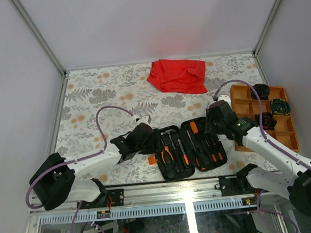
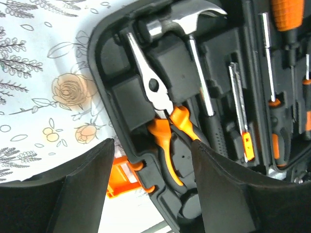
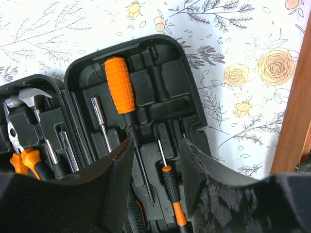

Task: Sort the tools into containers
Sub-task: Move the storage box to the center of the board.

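Two halves of the black tool case point(image 1: 189, 149) lie open flat at the near middle of the floral table point(image 1: 98, 89), and every tool I can spot sits in a moulded slot inside it. The left half has the pliers point(image 2: 160, 104), orange grips toward the near side and steel tips pointing far. The hammer point(image 2: 187, 24) lies just beside them on the right, with a couple of thin shafts past that. The right half has the big screwdriver point(image 3: 120, 85) with its fat orange handle, plus a row of slimmer ones.

The left gripper point(image 2: 153, 160) hovers over the left edge of the case. Its fingers are spread fairly wide and pinch nothing. The pliers' grips show down in the gap, but the pads aren't on them. The orange latch point(image 2: 121, 179) pokes out of the case rim right by the left finger.

The right gripper point(image 3: 155, 160) hangs over the right half, fingers parted a moderate amount and holding nothing. The small screwdriver point(image 3: 171, 187), with a black-and-orange handle, lies in its slot below the gap.

The orange tray point(image 1: 240, 94) sits just right of the case, with the right arm crossing over its near left part. A few compartments hold dark round things point(image 1: 280, 106), and I can't tell what they are. The red cloth point(image 1: 177, 76) is crumpled at the far middle, well apart from the case.
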Controlling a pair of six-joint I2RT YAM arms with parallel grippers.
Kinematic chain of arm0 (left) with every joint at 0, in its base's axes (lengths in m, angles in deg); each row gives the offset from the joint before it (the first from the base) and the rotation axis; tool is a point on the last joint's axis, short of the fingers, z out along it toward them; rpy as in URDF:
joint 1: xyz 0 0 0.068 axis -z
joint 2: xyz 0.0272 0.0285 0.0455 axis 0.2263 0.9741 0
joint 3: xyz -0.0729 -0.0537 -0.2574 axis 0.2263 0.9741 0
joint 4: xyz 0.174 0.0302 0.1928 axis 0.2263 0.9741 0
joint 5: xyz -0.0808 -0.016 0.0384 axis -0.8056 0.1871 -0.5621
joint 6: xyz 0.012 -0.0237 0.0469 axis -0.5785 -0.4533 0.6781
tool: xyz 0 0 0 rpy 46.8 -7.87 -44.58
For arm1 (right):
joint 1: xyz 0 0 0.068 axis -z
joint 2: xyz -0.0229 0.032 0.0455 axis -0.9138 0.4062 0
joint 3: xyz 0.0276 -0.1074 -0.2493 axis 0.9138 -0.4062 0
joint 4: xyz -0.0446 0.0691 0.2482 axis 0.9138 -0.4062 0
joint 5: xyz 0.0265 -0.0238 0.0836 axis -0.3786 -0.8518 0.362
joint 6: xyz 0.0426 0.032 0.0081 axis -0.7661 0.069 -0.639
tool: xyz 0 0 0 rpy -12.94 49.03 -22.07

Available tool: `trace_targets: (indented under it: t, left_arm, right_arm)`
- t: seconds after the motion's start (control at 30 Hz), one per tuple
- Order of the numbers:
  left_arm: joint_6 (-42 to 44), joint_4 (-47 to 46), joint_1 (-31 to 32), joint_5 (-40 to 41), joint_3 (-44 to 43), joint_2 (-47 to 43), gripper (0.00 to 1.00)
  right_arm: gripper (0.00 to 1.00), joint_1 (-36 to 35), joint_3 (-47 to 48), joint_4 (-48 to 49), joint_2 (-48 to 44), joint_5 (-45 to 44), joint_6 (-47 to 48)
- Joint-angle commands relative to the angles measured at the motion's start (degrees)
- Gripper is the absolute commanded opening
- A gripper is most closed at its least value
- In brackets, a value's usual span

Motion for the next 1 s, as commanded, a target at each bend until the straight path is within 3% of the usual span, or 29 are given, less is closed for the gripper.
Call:
trace_targets:
  t: [0.0,0.23,0.7,0.83,0.97]
  left_arm:
    - [0.5,1.1,-1.9,0.6,-2.3,2.6,0.61]
    - [-0.1,0.2,-4.3,0.9,-2.7,5.4,0.51]
    - [1.4,-1.9,-11.6,-0.6,-2.7,8.3,0.08]
    - [3.9,-1.6,-15.5,-1.9,-2.6,7.9,0.00]
    - [6.4,-1.1,-17.9,-3.5,-4.1,9.6,0.00]
  right_arm:
    - [0.50,0.9,-0.2,0.3,-1.3,2.6,2.1]
    - [0.49,0.9,-1.3,1.5,-1.1,3.9,2.0]
    - [0.49,0.9,-1.5,1.6,-1.8,2.7,2.8]
    - [0.49,1.0,-1.0,1.8,-1.2,2.4,3.0]
    - [0.50,1.5,-0.9,1.9,-0.6,1.9,3.6]
